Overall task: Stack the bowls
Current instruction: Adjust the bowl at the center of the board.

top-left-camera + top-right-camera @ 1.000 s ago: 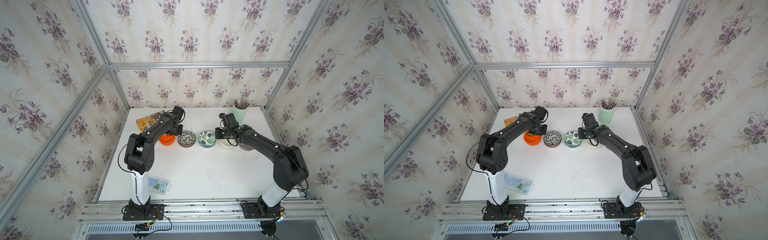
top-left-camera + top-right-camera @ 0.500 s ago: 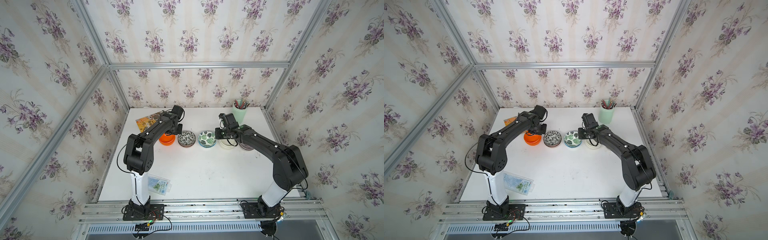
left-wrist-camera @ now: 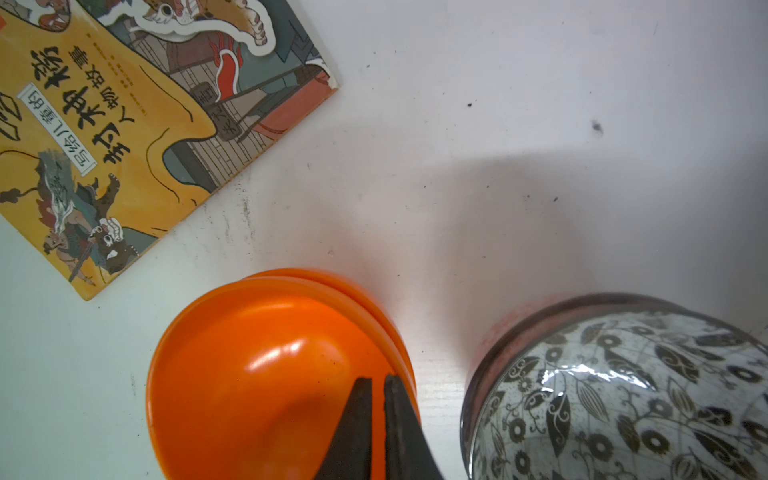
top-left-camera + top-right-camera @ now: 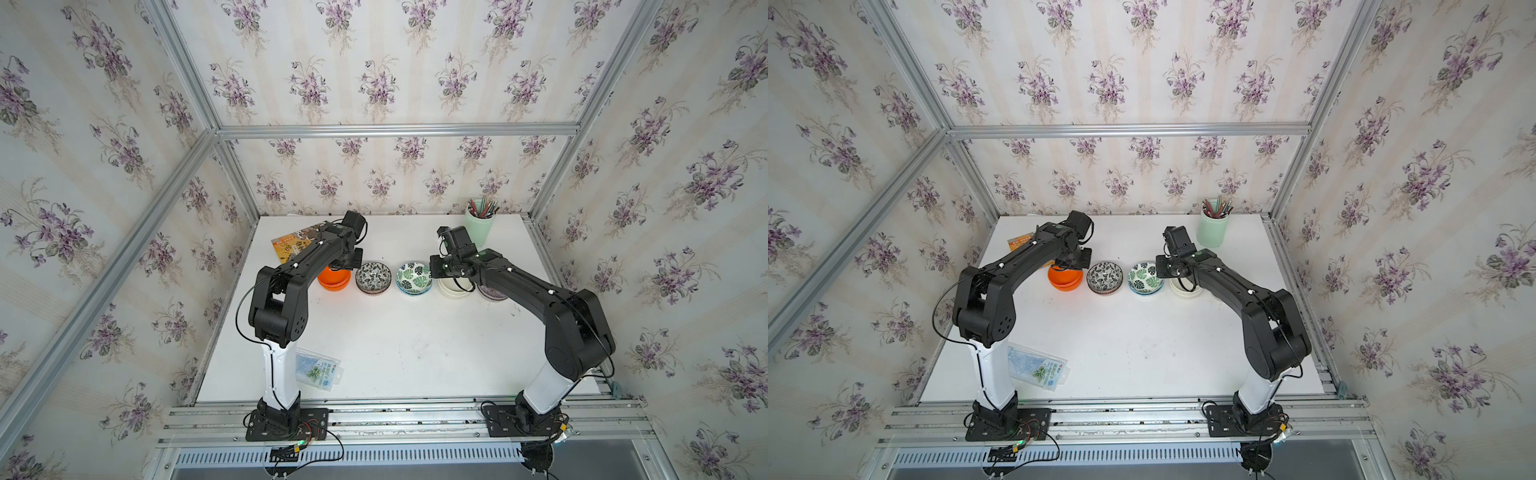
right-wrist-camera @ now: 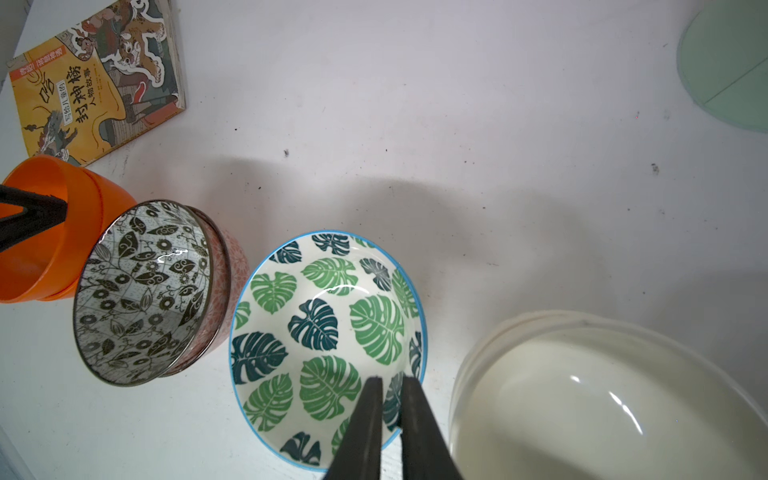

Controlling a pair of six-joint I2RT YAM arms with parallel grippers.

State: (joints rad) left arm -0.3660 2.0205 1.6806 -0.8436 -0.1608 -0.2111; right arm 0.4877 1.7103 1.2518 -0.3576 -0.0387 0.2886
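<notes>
A row of bowls crosses the back of the table. Two nested orange bowls (image 4: 332, 280) (image 3: 257, 374) stand at its left end. My left gripper (image 3: 376, 380) is shut and empty above the upper one, near its rim. Beside them sit the black-white leaf bowls (image 4: 373, 276) (image 5: 145, 291), then the green leaf bowl (image 4: 414, 277) (image 5: 324, 332). My right gripper (image 5: 390, 382) is slightly open and empty above the green leaf bowl, on the side toward the cream bowls (image 4: 453, 286) (image 5: 602, 395). A purple-striped bowl (image 4: 492, 293) is mostly hidden under the right arm.
A picture book (image 4: 297, 243) (image 3: 104, 145) lies at the back left, close to the orange bowls. A mint-green pencil cup (image 4: 480, 228) stands at the back right behind the right wrist. A plastic packet (image 4: 320, 370) lies by the left arm's base.
</notes>
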